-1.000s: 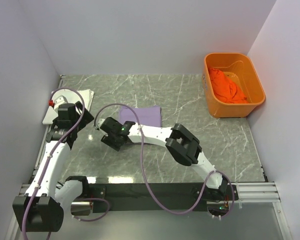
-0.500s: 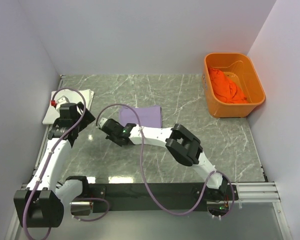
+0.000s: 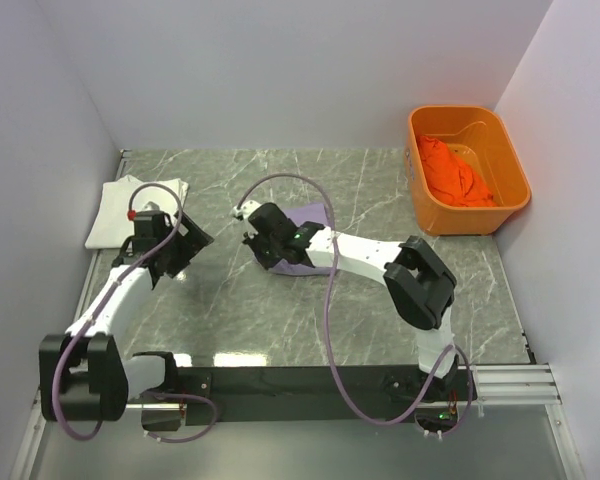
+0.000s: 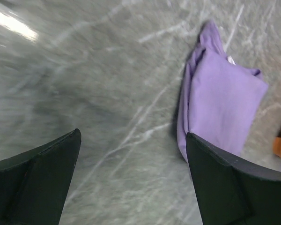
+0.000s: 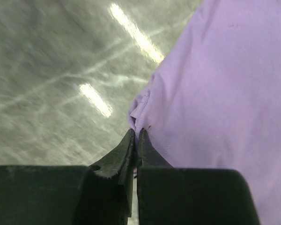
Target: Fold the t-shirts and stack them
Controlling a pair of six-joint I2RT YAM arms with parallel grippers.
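**Containers**
- Standing at the far right corner of the table, close to the right wall: rigid orange plastic tub, rectangular, with rounded corners and a thick rim.
- Lying inside that tub: bright orange t-shirt, crumpled in a loose heap and bunching toward the tub's left side.

**Cloth on the table**
- Lying near the middle of the table: lavender-purple t-shirt, soft and matte, folded into a flat rectangle. Showing stacked layers along one edge in the left wrist view. Partly hiding under the right arm in the top view.
- Lying at the far left corner, beside the left wall: white t-shirt, folded flat and smooth, well apart from the lavender one.

**Jaws**
- Pinching a small puckered bit of the lavender-purple t-shirt's edge between fully closed right jaws, down at the cloth.
- Hanging over bare table on the left arm with the left jaws spread wide and gripping nothing. Facing the lavender shirt, which is lying ahead and to the right.

**Surface and room**
- Showing grey-green marble patterning with pale veins across the table, and reflecting the lights as bright streaks.
- Enclosing the table on three sides: plain pale walls.
- Running along the near edge: aluminium rail.
- Looping over both arms: purple cables.
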